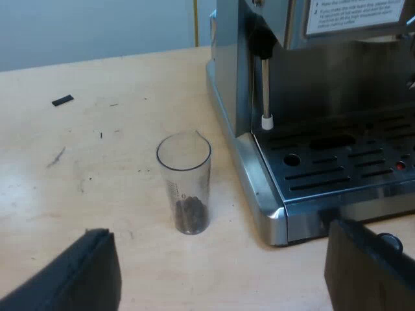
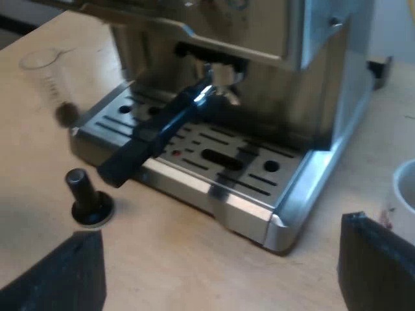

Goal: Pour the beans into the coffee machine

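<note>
A clear measuring glass (image 1: 184, 188) stands upright on the light wooden table, with dark coffee beans (image 1: 191, 215) in its bottom. It is close beside the espresso machine (image 1: 259, 78), near the corner of the drip tray (image 1: 337, 168). My left gripper (image 1: 220, 282) is open, short of the glass, with nothing between its fingers (image 1: 78, 275). In the right wrist view my right gripper (image 2: 217, 278) is open before the machine's front (image 2: 259, 39). The same glass (image 2: 47, 74) stands beyond the tray's far corner.
The metal holder (image 2: 217, 84) is locked into the machine's front, its dark handle (image 2: 146, 142) reaching out over the drip tray (image 2: 214, 194). A black-knobbed tamper (image 2: 87, 201) stands before the tray. A white mug's rim (image 2: 405, 188) is beside the machine. The steam wand (image 1: 266, 84) hangs over the tray.
</note>
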Tool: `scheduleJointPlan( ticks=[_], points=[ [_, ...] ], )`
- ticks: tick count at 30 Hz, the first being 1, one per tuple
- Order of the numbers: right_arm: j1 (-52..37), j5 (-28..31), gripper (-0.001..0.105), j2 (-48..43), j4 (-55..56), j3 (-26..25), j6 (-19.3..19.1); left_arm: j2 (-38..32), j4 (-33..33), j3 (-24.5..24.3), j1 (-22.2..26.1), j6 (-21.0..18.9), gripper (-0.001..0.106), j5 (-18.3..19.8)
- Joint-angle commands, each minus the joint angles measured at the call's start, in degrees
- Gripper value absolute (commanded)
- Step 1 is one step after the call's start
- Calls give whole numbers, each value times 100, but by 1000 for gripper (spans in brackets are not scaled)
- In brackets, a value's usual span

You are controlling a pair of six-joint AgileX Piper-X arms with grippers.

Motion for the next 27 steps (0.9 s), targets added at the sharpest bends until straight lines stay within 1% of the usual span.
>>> scheduleJointPlan(
  ticks=[1, 7, 15, 19, 23, 27],
  points=[
    [319, -73, 79, 265, -281, -62, -112, 43, -133, -30, -39, -54, 67, -14],
    [892, -73, 79, 782, -805, -62, -112, 45, -133, -30, -39, -54, 67, -14],
    [1310, -24, 79, 1319, -1381, -62, -31, 45, -133, 0, -39, -44, 67, -24],
    [1309, -25, 79, 1579, -1702, -62, 349, 45, -273, 194, -39, 24, 67, -23],
    [1309, -25, 79, 1782, -1927, -62, 459, 50, -500, 430, -39, 24, 67, -23],
    [1309, -25, 79, 1946, -1985, -62, 458, 59, -980, 789, -39, 24, 67, -23]
  ],
)
